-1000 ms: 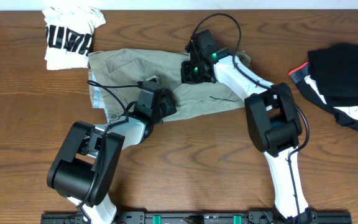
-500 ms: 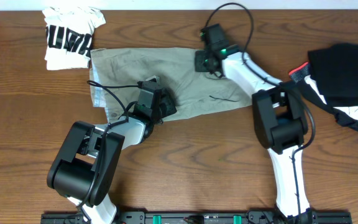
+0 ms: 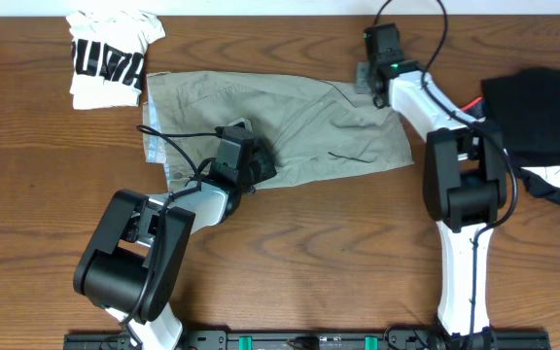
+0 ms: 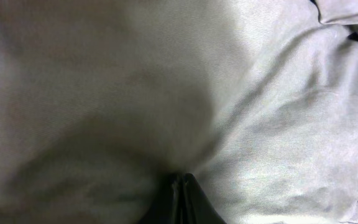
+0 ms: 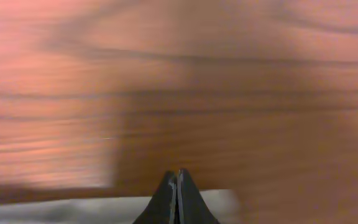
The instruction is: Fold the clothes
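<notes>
**A:** Starting at the left, a crumpled white tee (image 3: 110, 60) with black print is sitting at ten o'clock on the wooden table (image 3: 27, 214), just beside a corner of the shorts.

**B:** And the shorts (image 3: 299, 122) are lying spread out across the middle, reaching up toward twelve o'clock. A lighter strip is showing along their nine o'clock edge.

**A:** The left gripper (image 3: 233, 157) is resting on the cloth near its six o'clock edge. What is the wrist camera giving us?

**B:** Khaki cloth is filling the picture. The fingers (image 4: 188, 199) are pressed tight together, and creases are running into the tips, so it is pinching the shorts.

**A:** Over to the right gripper (image 3: 369, 76), which is sitting at the shorts' one o'clock corner.

**B:** That wrist picture is blurring badly, but the fingers (image 5: 166, 199) are showing closed, with no gap between them. A pale edge of cloth is lying right at their base, but they are not gripping that corner. Wood grain is filling everything beyond.

**A:** Last, a dark pile (image 3: 538, 117) of clothing is lying at three o'clock, well apart from the shorts.
</notes>
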Motion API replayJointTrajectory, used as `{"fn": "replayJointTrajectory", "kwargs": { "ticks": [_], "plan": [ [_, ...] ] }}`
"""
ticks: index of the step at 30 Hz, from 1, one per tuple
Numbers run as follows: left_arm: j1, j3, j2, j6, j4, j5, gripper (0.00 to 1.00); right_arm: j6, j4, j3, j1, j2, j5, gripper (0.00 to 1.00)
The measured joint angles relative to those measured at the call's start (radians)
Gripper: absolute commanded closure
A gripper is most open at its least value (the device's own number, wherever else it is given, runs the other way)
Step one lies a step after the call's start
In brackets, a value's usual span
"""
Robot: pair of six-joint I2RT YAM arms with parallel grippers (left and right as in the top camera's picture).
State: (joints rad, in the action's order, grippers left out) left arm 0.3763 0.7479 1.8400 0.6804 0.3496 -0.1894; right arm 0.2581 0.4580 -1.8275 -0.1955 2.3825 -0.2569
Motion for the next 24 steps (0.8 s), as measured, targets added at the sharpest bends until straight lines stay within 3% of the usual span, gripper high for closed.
{"fn": "replayJointTrajectory", "kwargs": {
  "ticks": [8, 18, 24],
  "plan": [
    [0.002, 0.001, 0.0, 0.0, -0.002, 0.007, 0.94, -0.003, 0.253, -0.156, 0.048, -0.016, -0.006, 0.99],
    [0.005, 0.001, -0.001, 0.004, -0.002, 0.013, 0.94, -0.039, 0.545, -0.289, 0.029, -0.295, 0.345, 0.99],
    [0.005, 0.001, -0.001, 0.004, -0.002, 0.014, 0.94, -0.088, 0.603, -0.231, -0.015, -0.279, 0.498, 0.99]
  ]
}}
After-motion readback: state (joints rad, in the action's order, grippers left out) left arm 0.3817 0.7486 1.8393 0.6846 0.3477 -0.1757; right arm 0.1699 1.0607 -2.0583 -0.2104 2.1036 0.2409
